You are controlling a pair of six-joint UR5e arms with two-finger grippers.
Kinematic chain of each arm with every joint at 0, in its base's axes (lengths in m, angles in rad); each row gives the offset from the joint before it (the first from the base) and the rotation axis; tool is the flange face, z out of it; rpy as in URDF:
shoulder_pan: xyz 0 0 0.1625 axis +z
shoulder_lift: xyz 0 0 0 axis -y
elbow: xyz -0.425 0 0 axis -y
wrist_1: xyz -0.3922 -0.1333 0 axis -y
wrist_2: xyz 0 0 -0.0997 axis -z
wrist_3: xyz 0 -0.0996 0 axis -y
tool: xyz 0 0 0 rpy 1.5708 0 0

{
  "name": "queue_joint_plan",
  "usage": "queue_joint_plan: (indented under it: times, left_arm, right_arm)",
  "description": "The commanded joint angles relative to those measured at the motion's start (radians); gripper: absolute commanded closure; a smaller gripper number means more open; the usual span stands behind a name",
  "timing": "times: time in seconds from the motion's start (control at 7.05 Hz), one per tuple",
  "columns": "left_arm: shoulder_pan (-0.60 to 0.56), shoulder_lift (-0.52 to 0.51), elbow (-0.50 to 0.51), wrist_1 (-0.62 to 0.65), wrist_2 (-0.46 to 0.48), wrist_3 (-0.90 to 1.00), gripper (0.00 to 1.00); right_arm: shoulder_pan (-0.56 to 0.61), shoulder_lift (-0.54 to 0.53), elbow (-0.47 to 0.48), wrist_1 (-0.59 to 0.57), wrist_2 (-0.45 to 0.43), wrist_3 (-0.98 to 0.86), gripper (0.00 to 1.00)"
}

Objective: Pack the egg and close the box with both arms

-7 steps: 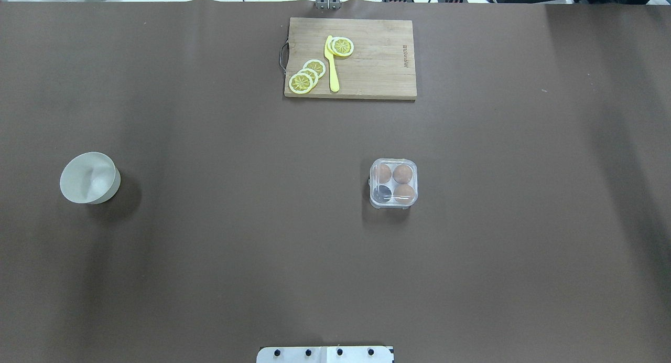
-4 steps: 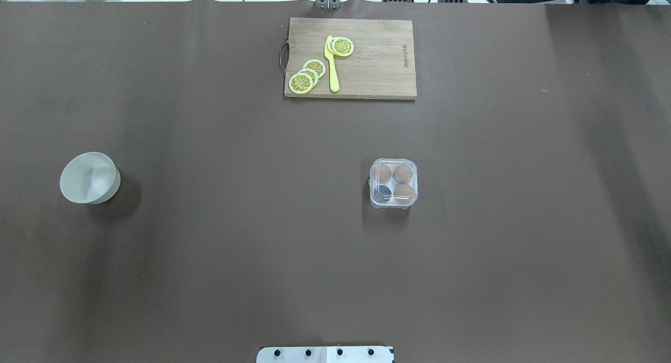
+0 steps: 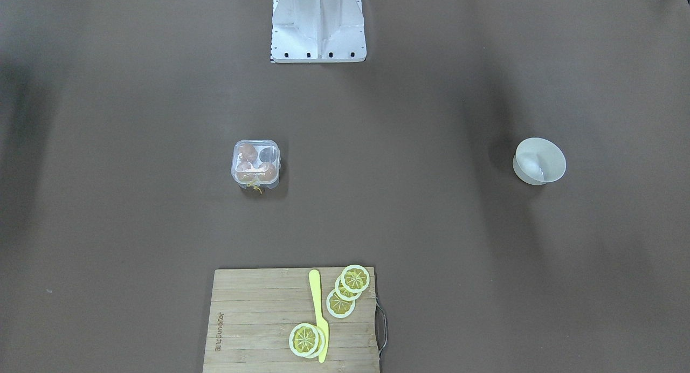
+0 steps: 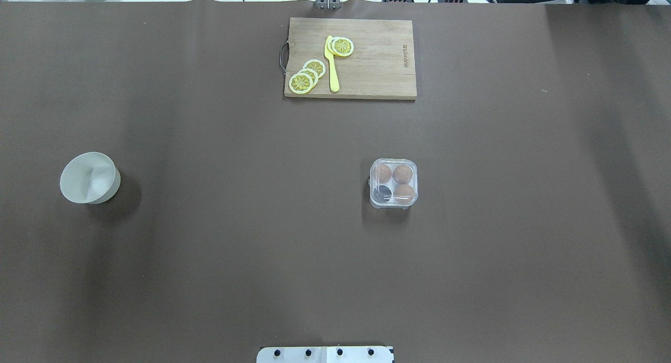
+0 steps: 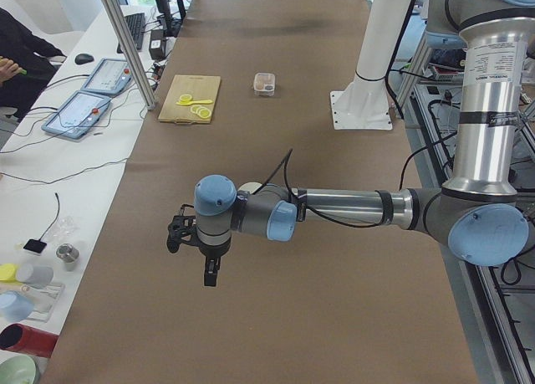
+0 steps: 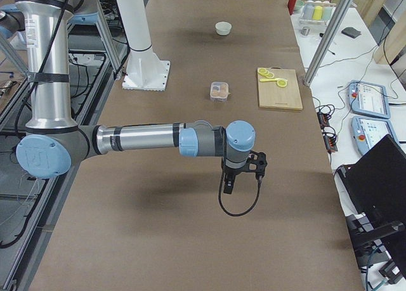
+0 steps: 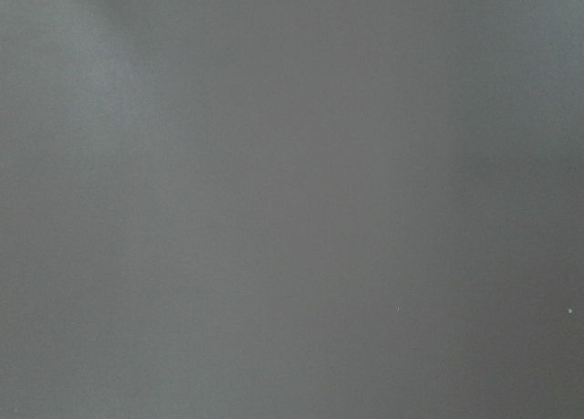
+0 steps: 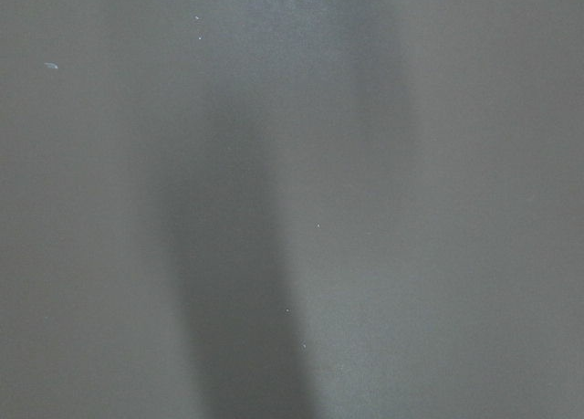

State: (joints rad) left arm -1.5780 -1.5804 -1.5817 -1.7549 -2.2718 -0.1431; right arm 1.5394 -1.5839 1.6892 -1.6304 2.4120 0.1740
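The box [image 4: 393,183] sits on the worktop [image 4: 236,247], well apart from the board [image 4: 367,74] on its base side, in line with the board's end away from the handle. It is nearly square, so no long axis shows; its sides run parallel to the board's edges. The side with the yellow string [image 3: 253,186] faces the board. Three eggs [image 4: 402,173] fill three cells, each round in outline from above. The empty cell [image 4: 382,194] is the corner farthest from the board, on the side toward its handle end. The clear lid [image 3: 256,146] seems to lie flat over the cells, though I cannot be sure through the plastic.

On the board lie lemon slices [image 4: 307,75] and a yellow knife [image 4: 332,69], whose length runs across the board's short side. A white bowl [image 4: 89,178] stands far out past the board's handle end, much farther from the board than the box is. The white base [image 3: 318,22] stands at the worktop's edge opposite the board.

The left arm [image 5: 334,207] reaches out level, with the left gripper [image 5: 208,271] hanging above bare worktop far beyond the bowl from the board. The right arm [image 6: 139,137] does likewise at the other end, with the right gripper [image 6: 229,184] pointing down. I cannot tell whether either gripper's fingers are apart or together.
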Motion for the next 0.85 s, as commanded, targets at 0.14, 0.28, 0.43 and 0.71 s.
queue_joint_plan:
  times: [0.14, 0.28, 0.43, 0.71]
  left_arm:
    - [0.001, 0.002, -0.001, -0.002, 0.0, -0.001, 0.02]
    - [0.001, 0.002, -0.001, -0.002, 0.0, -0.001, 0.02]
    - [0.001, 0.002, -0.001, -0.003, -0.002, -0.001, 0.02]
    - [0.001, 0.002, -0.006, -0.003, -0.011, -0.001, 0.02]
  right_arm:
    - [0.001, 0.002, 0.0, 0.0, 0.001, -0.004, 0.0]
    - [0.001, 0.001, 0.0, 0.001, 0.001, -0.004, 0.0]
    - [0.001, 0.002, 0.001, 0.001, 0.001, -0.004, 0.0]
    - [0.001, 0.002, 0.001, 0.001, 0.007, -0.004, 0.0]
